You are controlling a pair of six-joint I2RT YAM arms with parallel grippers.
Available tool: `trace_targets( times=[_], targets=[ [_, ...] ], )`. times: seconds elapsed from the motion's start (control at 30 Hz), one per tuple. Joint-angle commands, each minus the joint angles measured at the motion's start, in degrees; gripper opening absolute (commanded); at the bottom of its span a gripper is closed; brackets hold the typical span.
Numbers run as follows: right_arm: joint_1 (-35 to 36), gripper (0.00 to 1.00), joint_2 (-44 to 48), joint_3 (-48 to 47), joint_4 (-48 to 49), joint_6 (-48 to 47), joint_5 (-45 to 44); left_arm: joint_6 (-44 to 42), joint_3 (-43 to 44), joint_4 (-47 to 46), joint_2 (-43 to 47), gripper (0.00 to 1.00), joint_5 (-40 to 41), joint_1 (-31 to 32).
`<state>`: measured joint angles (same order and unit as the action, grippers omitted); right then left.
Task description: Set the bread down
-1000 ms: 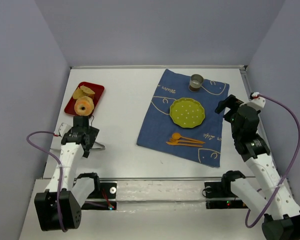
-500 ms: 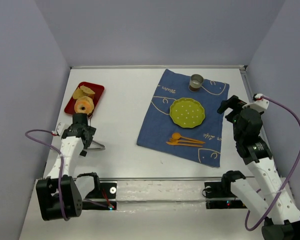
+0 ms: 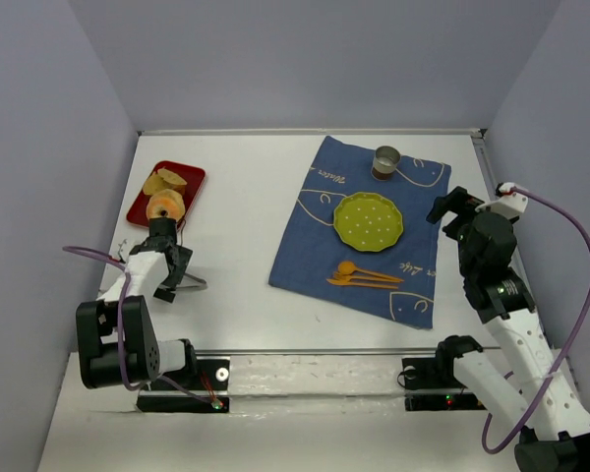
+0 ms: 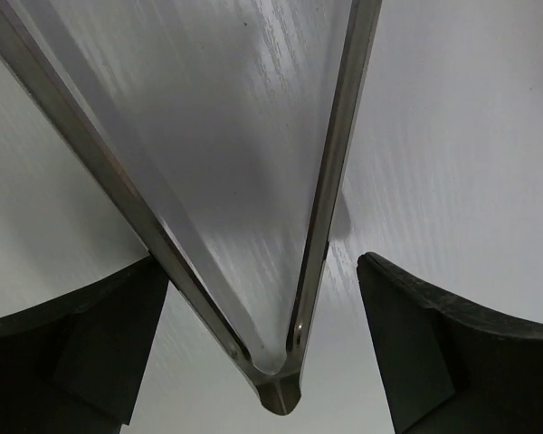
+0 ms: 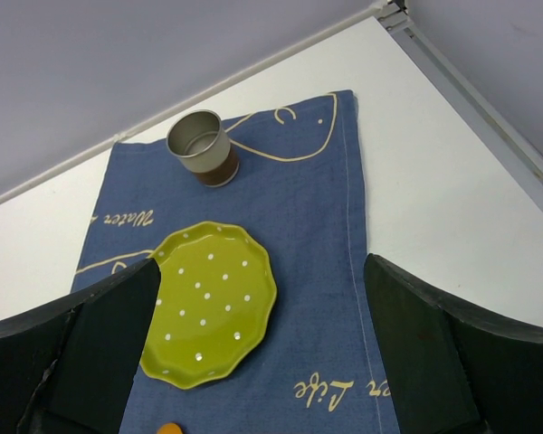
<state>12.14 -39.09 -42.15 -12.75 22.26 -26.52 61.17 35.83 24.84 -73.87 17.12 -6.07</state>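
Note:
The bread, an orange-golden ring, lies on the red tray at the far left, with paler tan pieces behind it. My left gripper is just in front of the tray, low over metal tongs. In the left wrist view the tongs' hinge end lies between my open fingers; the left gripper grips nothing. My right gripper is open and empty, hovering by the blue cloth's right edge, and its wrist view looks down on the green plate.
The blue cloth holds the green plate, a metal cup behind it and orange cutlery in front. The cup also shows in the right wrist view. Walls close the table on three sides.
My left arm has folded back towards its base and the gripper has shifted slightly left and towards the tray, staying over the tongs. My right arm has barely moved.

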Motion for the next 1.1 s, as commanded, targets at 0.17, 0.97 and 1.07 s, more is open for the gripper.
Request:
trace_targets(
  times=[0.17, 0.97, 1.07],
  targets=[
    [0.4, 1.0, 0.6, -0.4, 3.3, -1.2, -0.8, 5.8, -1.5, -0.1, -3.1, 0.92, 2.5, -0.6],
    [0.4, 1.0, 1.2, 0.4, 3.3, -1.0, -1.6, -3.3, 1.6, 10.8, 23.6, 0.41, 2.9, -0.5],
    [0.4, 1.0, 1.6, 0.6, 3.3, -0.8, -1.3, -7.4, 3.1, 9.5, 24.8, 0.41, -2.7, -0.5]
  ],
)
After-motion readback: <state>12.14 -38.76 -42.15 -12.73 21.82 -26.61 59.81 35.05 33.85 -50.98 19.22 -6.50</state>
